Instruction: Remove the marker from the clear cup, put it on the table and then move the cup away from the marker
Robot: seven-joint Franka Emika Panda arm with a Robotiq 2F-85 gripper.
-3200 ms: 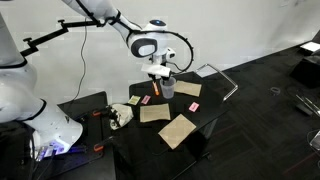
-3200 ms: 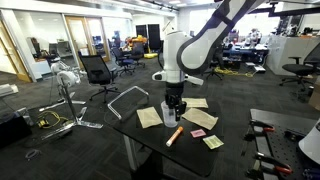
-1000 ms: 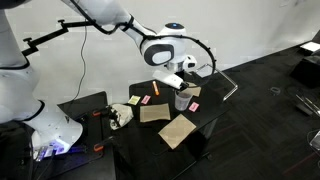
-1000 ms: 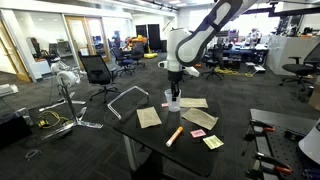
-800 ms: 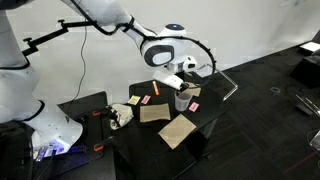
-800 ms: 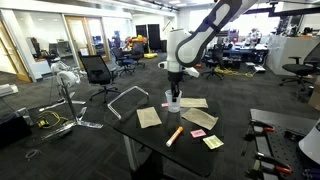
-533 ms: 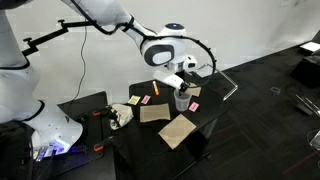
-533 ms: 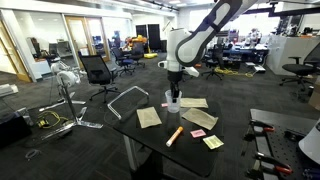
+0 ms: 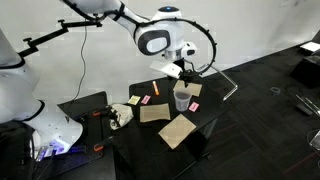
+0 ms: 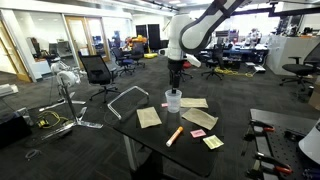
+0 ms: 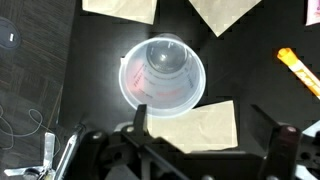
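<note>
The clear cup [image 9: 181, 98] stands upright and empty on the black table [image 9: 215, 108]; it also shows in an exterior view [image 10: 173, 100] and in the wrist view [image 11: 163, 75]. The orange-red marker [image 10: 174, 135] lies flat on the table [image 10: 155, 140], apart from the cup; it shows at the right edge of the wrist view [image 11: 298, 72] and, small, in an exterior view [image 9: 155, 89]. My gripper [image 9: 186, 68] hangs open and empty straight above the cup [image 10: 176, 70], well clear of its rim. In the wrist view its fingers [image 11: 207, 125] are spread wide.
Tan cardboard pieces [image 10: 148, 117] [image 10: 200, 118] [image 9: 178, 130] lie on the table around the cup, one next to it [image 11: 195, 125]. Small flat pink squares [image 10: 197, 133] [image 9: 145, 99] lie near the marker. A metal frame [image 9: 229, 82] sits past the table.
The gripper carried the cup away from the marker, set it down and let go. In the last half second it rose straight up off the cup.
</note>
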